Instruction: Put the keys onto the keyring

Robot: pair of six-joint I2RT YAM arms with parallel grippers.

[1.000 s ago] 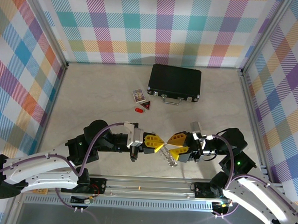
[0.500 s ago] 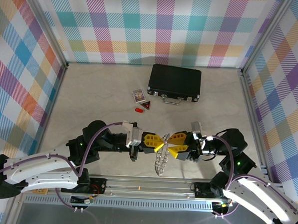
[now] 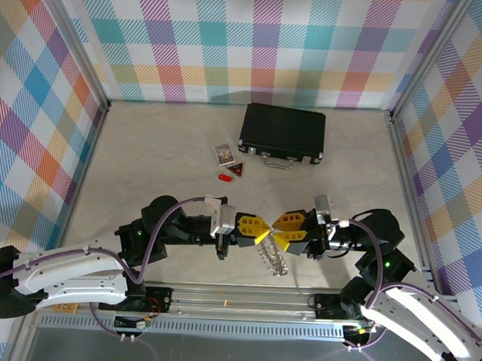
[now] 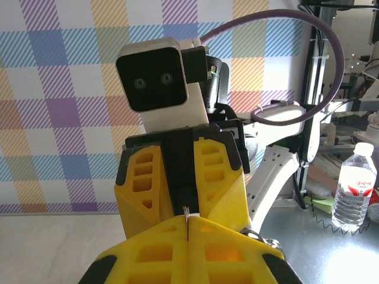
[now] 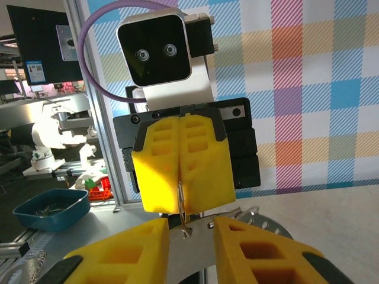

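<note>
The keyring (image 3: 277, 262), a grey ring hung with small silvery pieces, dangles between the two grippers above the table's near edge. My left gripper (image 3: 262, 233) is shut on the ring's thin wire (image 4: 188, 214), which stands edge-on between its yellow fingers. My right gripper (image 3: 278, 230) faces it nose to nose. Its fingers (image 5: 121, 254) stand apart, with my left arm's grey link showing behind through the gap. The ring wire (image 5: 181, 198) comes down from the shut left jaws. A tiny red-headed key (image 3: 224, 177) lies on the table, far from both grippers.
A black case (image 3: 282, 132) lies at the back of the table. In front of it are a small printed card (image 3: 224, 153) and a dark red triangular tag (image 3: 237, 171). Checked walls close in the table on three sides.
The hanging silvery pieces swung left, then back to the right. My right gripper's fingers have drawn closer together. Both grippers have hardly shifted sideways.
</note>
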